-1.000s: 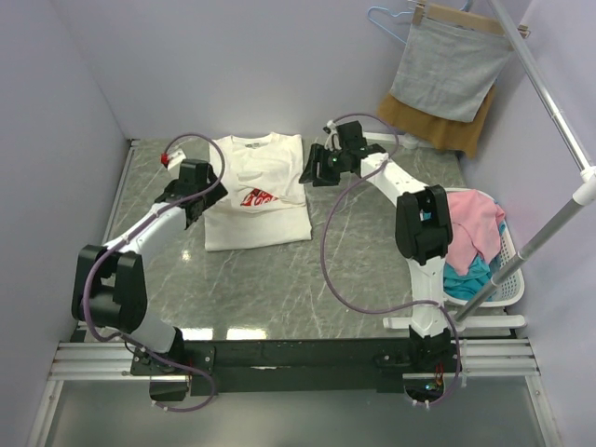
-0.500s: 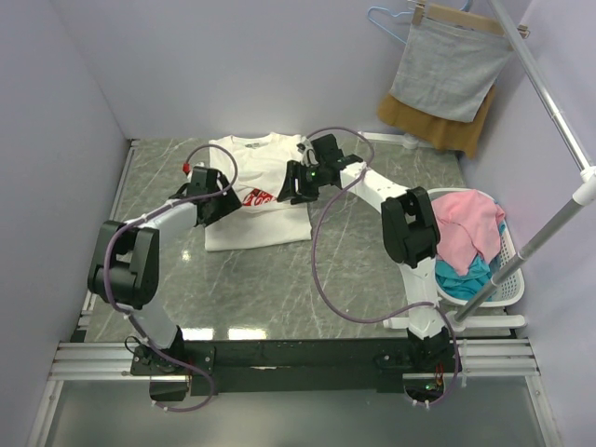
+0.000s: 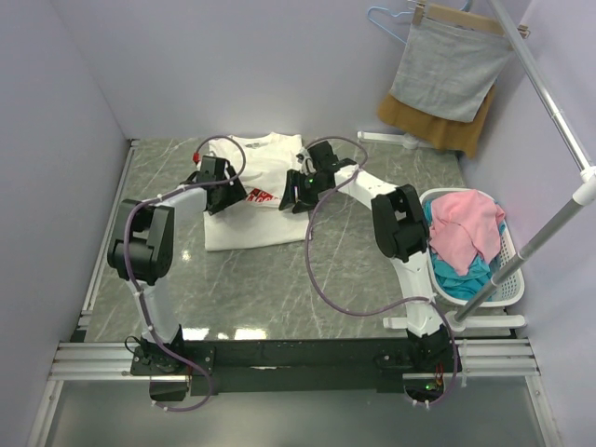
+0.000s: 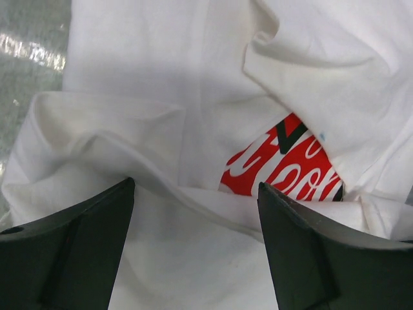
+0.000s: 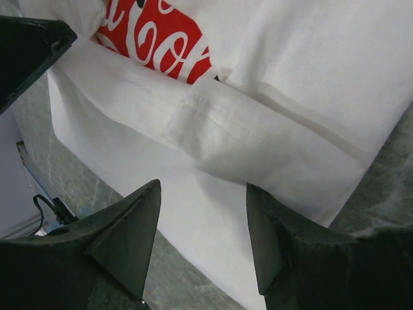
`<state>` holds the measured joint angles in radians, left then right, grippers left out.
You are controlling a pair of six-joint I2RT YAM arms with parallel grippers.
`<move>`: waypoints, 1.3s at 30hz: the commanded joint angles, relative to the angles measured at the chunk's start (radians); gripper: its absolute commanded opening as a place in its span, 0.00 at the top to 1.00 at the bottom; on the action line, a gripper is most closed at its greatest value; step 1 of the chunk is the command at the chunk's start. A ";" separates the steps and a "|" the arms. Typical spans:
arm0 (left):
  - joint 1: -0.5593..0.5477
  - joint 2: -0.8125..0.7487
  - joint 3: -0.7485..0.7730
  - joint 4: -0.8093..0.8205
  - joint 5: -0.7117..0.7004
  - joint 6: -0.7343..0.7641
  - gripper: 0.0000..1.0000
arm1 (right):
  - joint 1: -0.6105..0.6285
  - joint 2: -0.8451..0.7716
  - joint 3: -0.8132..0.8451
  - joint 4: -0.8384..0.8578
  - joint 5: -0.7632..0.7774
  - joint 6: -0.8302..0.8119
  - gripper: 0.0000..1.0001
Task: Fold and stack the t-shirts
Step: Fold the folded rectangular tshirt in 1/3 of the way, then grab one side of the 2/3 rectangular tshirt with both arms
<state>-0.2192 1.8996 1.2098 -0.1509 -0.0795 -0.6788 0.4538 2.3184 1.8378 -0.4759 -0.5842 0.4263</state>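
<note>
T-shirt, red print, white script partly hidden

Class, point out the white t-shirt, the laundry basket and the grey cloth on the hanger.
white t-shirt [image 3: 259,231]: top external view, on its plain folded lower part.
laundry basket [image 3: 514,291]: top external view, on its white outer wall.
grey cloth [image 3: 449,70]: top external view, on its middle.

a robot test cell in a lab, set with laundry things: plain lilac walls box in a grey marbled desk; a left arm and right arm stand on a metal rail. a white t-shirt, a laundry basket of clothes, a grey cloth on a hanger.
</note>
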 commanded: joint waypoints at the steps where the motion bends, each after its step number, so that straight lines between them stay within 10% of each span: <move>1: -0.002 0.049 0.085 0.030 -0.026 0.042 0.18 | -0.007 0.042 0.103 -0.035 0.023 -0.017 0.37; 22: 0.026 0.032 0.172 0.109 -0.135 0.076 0.16 | -0.121 0.201 0.397 0.034 0.106 0.009 0.35; 39: 0.044 -0.393 -0.308 0.011 -0.204 -0.021 0.01 | -0.170 -0.286 -0.362 0.169 0.055 -0.027 0.33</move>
<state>-0.1829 1.5562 1.0164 -0.0971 -0.3153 -0.6624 0.2756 2.0964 1.5814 -0.3592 -0.4839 0.4065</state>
